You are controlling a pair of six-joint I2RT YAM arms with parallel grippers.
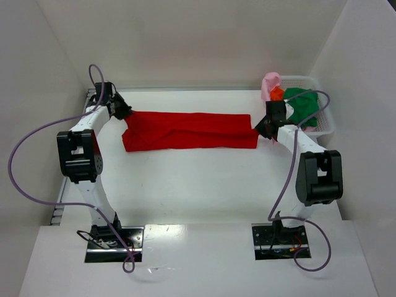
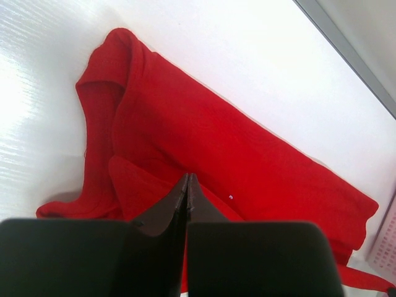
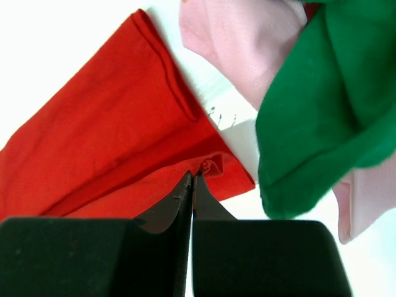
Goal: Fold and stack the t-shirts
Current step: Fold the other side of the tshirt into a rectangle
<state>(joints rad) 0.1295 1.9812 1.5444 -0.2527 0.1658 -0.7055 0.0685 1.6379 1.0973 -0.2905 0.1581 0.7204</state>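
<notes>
The bright red t-shirt [image 1: 189, 131] lies stretched in a long band across the far part of the table, folded lengthwise. My left gripper [image 1: 125, 113] is shut above its left end; in the left wrist view [image 2: 187, 177] the jaws hover over red cloth [image 2: 247, 161]. My right gripper [image 1: 258, 129] is shut on its right end, pinching a bunched edge [image 3: 193, 175] of the red shirt [image 3: 99, 142]. The dark green shirt [image 1: 301, 105], pale pink shirt [image 1: 270, 85] and orange shirt [image 1: 276, 93] sit in the basket; green [image 3: 328, 105] and pink [image 3: 241, 43] show in the right wrist view.
The white lattice basket [image 1: 326, 127] stands at the far right against the right wall. White walls enclose the table at the back and both sides. Purple cables loop from both arms. The table [image 1: 198, 185] lies between the arms' bases.
</notes>
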